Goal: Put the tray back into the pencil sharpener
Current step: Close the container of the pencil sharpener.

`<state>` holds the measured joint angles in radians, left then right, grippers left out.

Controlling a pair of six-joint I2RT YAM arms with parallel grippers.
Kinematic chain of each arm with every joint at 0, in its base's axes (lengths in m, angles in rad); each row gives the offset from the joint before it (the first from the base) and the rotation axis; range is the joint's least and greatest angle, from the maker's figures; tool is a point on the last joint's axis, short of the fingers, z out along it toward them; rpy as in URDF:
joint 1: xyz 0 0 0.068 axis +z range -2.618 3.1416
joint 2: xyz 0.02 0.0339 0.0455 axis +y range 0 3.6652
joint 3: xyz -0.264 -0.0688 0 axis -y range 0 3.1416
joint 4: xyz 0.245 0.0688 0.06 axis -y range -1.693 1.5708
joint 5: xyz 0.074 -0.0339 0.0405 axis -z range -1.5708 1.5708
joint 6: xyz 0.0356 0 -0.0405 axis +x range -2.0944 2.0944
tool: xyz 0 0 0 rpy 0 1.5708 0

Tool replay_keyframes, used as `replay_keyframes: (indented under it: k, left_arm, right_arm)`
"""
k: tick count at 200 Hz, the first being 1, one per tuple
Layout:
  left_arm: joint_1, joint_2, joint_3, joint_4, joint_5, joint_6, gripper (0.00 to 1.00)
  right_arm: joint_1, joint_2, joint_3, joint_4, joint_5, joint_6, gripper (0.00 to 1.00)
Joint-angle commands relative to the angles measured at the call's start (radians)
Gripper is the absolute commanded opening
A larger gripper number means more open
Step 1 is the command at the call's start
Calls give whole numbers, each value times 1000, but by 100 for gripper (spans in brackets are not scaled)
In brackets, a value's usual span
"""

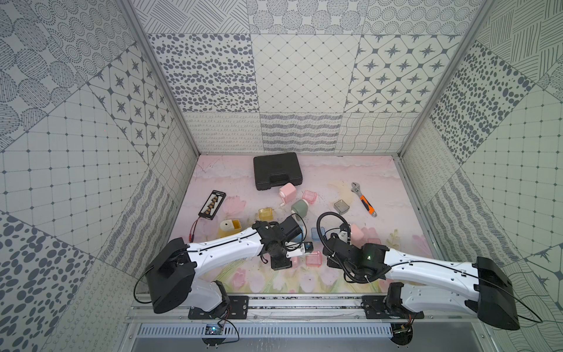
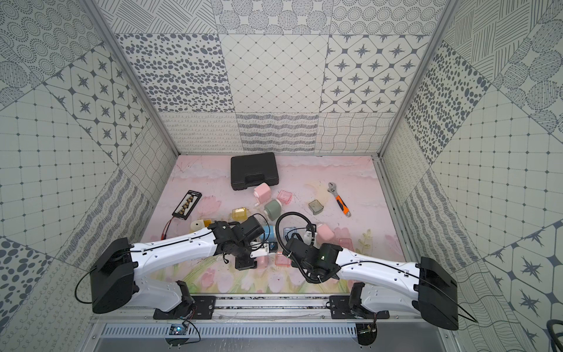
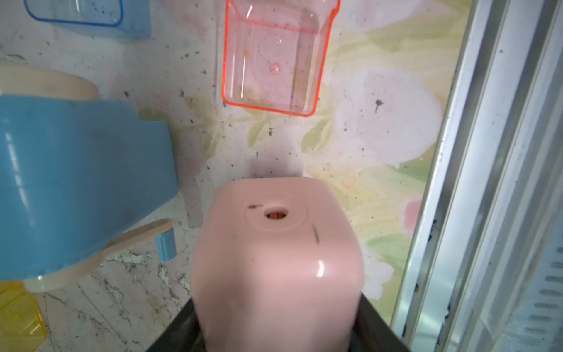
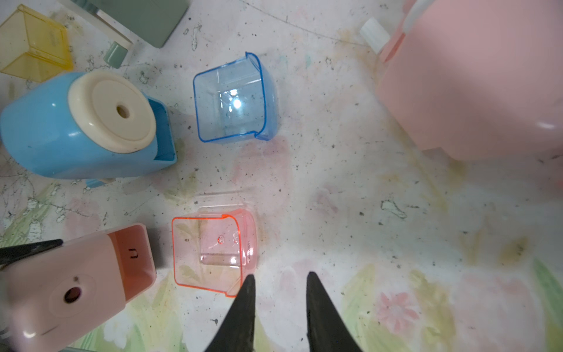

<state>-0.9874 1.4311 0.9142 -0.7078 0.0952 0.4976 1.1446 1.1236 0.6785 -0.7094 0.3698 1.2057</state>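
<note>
Near the front edge of the mat (image 4: 365,213), my left gripper (image 1: 285,261) pinches the pink sharpener (image 3: 274,259), its empty slot facing the pink tray (image 4: 213,253) just beside it, and my right gripper (image 4: 280,274), parted and empty, hovers at the tray's corner.
</note>
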Motion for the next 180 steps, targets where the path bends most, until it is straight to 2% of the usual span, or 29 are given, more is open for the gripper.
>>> replay_keyframes:
  k: [1,40,61,82,141,180]
  left_arm:
    - [-7,78,72,-12,5,24,53]
    - [-7,117,95,-39,-1,22,63]
    - [-8,100,78,-36,0,23,72]
    - [-7,70,53,-15,6,33,76]
    - [19,-49,-86,185,72,59,72]
    - [42,-46,-114,251,119,64,71]
  right_arm:
    - [-2,-37,-11,-53,26,42,30]
    - [-1,-67,-17,-56,23,37,31]
    - [-2,-71,-27,-30,12,26,32]
    - [-2,-70,-39,24,-13,5,33]
    - [-76,-81,-133,290,-189,-63,34]
    - [-112,-53,-176,386,-247,-83,35]
